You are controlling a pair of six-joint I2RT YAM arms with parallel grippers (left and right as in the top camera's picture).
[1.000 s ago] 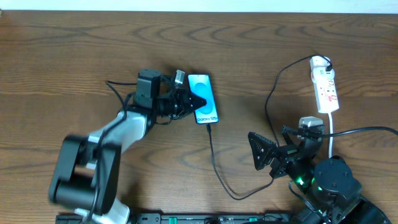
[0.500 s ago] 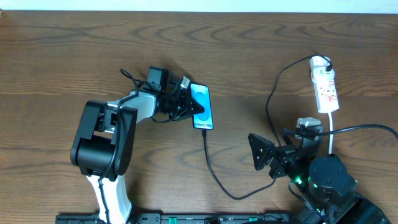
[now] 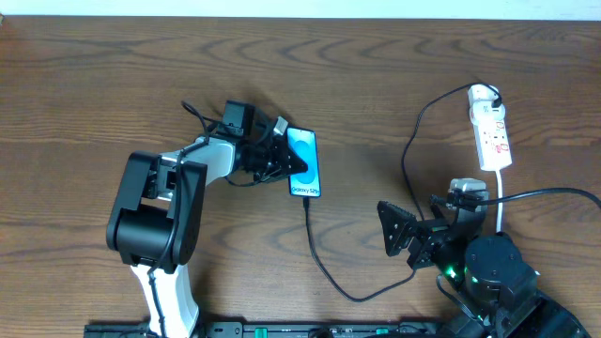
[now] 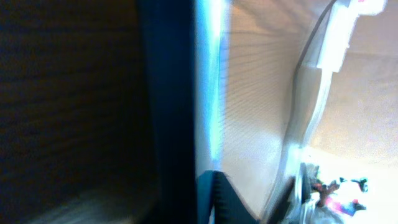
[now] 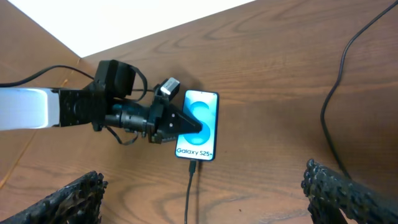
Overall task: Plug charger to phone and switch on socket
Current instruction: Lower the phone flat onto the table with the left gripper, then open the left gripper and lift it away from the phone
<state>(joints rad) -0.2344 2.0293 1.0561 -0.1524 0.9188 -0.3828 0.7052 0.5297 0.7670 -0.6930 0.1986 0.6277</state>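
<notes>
I read the phone [image 3: 312,174] just left of centre in the overhead view, lying on the wooden table [image 3: 94,84] with its screen up. The left gripper [image 3: 289,160] is pinched on its left long edge, one black finger [image 5: 191,124] lying across the screen. I cannot confirm how firm that pinch is. The left wrist view shows only the phone's edge, close up and blurred. I treat the phone as a rigid, thin slab with a smooth glass face, so it is likely slippery and easy to scratch. The long edges are the place to hold it, with light pressure. The charger [image 3: 313,225] appears seated at the phone's lower end. From there it loops along the lower middle of the frame and climbs to its white plug head [image 3: 484,94] on the socket [image 3: 490,131] at upper right. The cable is thin and limp and gives no support. Any drag on it would load the plug tip [image 5: 193,167] sideways, so I avoid moving the phone against it. The socket looks light and may slide, so a switch press should go straight down. The right gripper [image 3: 404,237] hangs at lower right, fingers spread wide, holding nothing.
</notes>
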